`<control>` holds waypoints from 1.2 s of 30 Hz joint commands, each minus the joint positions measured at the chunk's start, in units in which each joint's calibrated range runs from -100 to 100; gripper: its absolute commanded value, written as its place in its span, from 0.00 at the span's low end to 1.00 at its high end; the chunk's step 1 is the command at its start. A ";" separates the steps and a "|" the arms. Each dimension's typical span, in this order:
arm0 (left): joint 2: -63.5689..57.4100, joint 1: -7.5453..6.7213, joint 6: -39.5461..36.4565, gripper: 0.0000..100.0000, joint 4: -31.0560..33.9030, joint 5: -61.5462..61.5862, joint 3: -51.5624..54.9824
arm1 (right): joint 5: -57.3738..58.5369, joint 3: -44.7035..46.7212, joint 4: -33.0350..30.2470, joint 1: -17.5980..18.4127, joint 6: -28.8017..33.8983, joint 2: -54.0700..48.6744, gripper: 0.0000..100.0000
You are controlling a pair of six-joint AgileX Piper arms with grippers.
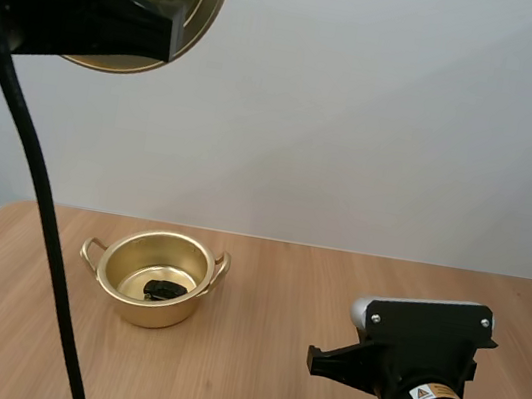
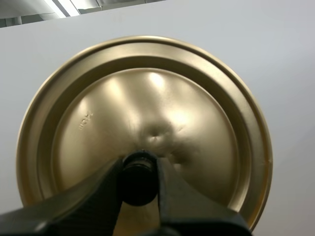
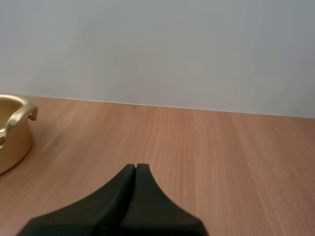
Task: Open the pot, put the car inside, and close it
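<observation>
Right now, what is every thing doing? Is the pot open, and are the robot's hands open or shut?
pot: open, upright on the table.
lid: off the pot, held high in the air.
car: lying inside the pot, at the bottom.
left hand: shut on the lid's knob.
right hand: shut on nothing, low over the table beside the pot.

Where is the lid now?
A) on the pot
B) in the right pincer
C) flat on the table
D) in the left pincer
D: the left pincer grips the lid by its knob, while the pot stands open.
</observation>
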 commanded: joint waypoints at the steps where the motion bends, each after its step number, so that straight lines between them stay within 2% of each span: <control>1: -0.03 -0.02 -0.03 0.00 0.01 -0.05 0.05 | -0.60 0.01 -0.85 0.03 0.03 -0.51 0.00; 12: -0.03 -0.02 0.35 0.00 -0.08 -0.05 0.05 | -0.63 0.01 -1.41 0.46 0.03 -0.91 0.00; 20: -0.03 -0.02 3.52 0.00 -6.36 -1.24 0.05 | -0.77 0.01 -0.43 1.67 0.03 -0.91 0.00; 27: -0.03 -0.02 4.83 0.00 -6.51 -1.24 0.05 | -1.14 0.01 0.36 1.67 0.03 -0.91 0.00; 30: -0.03 -0.02 4.83 0.00 -6.51 -1.24 0.05 | -1.33 0.01 -3.27 1.67 0.03 -0.91 0.00; 31: -0.03 -0.02 4.83 0.00 -6.51 -1.24 0.05 | -1.33 0.01 -10.87 1.67 0.03 -0.91 0.00; 33: -0.03 -0.02 4.83 0.00 -6.51 -1.24 0.05 | -1.33 0.01 -21.33 1.67 0.03 -0.91 0.00; 36: -0.03 -0.02 4.83 0.00 -6.51 -1.24 0.05 | -1.33 0.01 -25.38 1.67 0.03 -0.91 0.00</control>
